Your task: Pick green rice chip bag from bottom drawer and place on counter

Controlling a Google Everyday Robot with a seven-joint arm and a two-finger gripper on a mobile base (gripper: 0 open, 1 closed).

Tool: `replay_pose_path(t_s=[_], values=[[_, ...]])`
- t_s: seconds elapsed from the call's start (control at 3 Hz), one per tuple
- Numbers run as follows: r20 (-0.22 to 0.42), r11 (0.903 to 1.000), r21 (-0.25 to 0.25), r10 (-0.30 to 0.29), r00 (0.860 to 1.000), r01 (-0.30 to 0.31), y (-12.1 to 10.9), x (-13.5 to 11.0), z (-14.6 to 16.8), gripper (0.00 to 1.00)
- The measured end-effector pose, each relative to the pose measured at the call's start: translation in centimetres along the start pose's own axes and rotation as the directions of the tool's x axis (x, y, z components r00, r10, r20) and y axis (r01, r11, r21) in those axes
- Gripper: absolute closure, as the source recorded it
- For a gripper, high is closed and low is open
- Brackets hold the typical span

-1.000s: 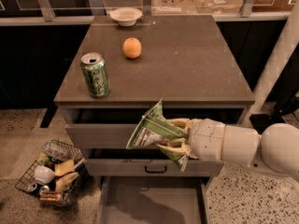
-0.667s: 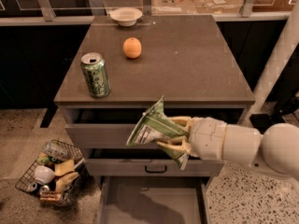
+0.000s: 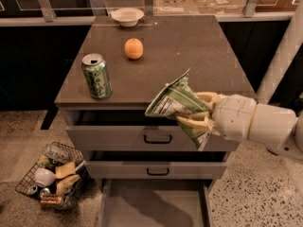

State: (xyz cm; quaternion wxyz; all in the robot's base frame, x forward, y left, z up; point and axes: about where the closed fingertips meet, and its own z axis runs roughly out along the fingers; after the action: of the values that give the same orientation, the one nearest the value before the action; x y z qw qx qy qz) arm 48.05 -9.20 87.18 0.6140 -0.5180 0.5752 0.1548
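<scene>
My gripper (image 3: 198, 111) is shut on the green rice chip bag (image 3: 175, 103), a crinkly light-green and white foil bag. It holds the bag in the air at the front edge of the counter (image 3: 180, 56), in front of the top drawer. The arm comes in from the right. The bottom drawer (image 3: 154, 205) is pulled out below and shows a bare grey tray.
On the counter stand a green drink can (image 3: 96, 75) at the front left, an orange (image 3: 133, 48) in the middle and a white bowl (image 3: 127, 16) at the back. A wire basket (image 3: 49, 174) of trash sits on the floor at the left.
The gripper has lifted the bag a little higher, from in front of the upper drawers toward the counter's front edge.
</scene>
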Motion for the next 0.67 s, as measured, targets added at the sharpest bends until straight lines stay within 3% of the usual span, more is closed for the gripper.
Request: replay_pose_path(t_s=[0.33,0.67], values=[[-0.044,0.9977,0.036,0.058,0.997,-0.056,-5.9,0.2,-2.4,1.00],[-0.111,0.9933,0.029,0.114,0.987,-0.112,-11.2,2.1,-3.5,1.00]])
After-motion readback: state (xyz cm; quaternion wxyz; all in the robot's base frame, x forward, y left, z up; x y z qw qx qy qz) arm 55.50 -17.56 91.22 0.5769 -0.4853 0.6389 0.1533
